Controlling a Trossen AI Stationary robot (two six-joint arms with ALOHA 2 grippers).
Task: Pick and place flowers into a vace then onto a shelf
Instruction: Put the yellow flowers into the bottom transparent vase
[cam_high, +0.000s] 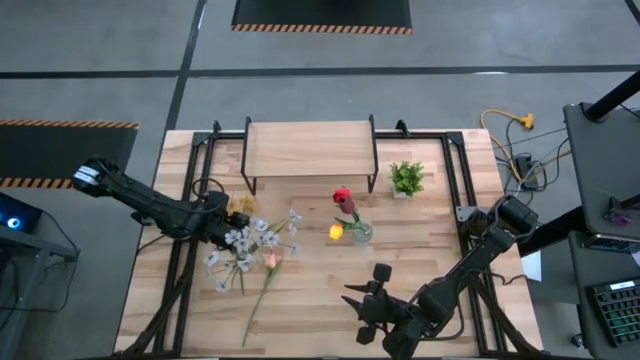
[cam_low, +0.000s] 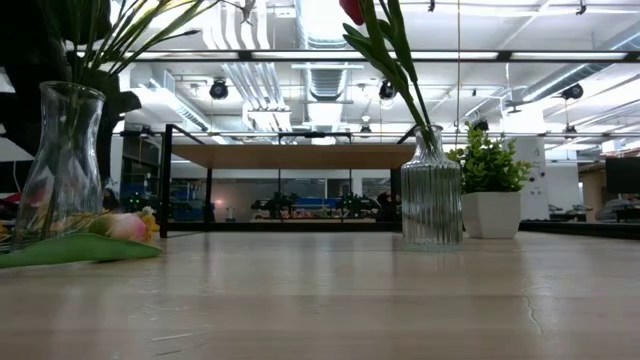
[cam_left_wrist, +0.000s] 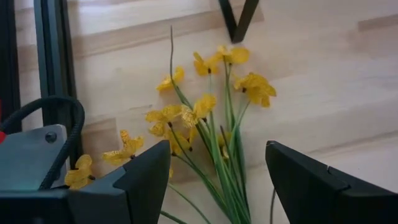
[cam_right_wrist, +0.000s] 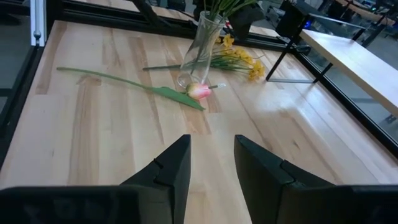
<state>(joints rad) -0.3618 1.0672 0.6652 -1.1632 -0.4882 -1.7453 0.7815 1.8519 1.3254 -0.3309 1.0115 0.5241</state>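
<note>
While ribbed vase (cam_low: 431, 195) holds flowers (cam_high: 344, 200), upright

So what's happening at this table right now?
A two-armed robot is arranging flowers. The left gripper is open over a yellow blossom spray lying on the table, beside a clear vase with stems already in it. A ribbed vase near the potted plant holds a red flower. A pink tulip lies loose. The right gripper hovers empty; the shelf holds nothing.

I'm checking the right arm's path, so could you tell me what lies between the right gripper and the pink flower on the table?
Only bare tabletop lies between the right gripper and the pink flower, as the right wrist view shows.
</note>
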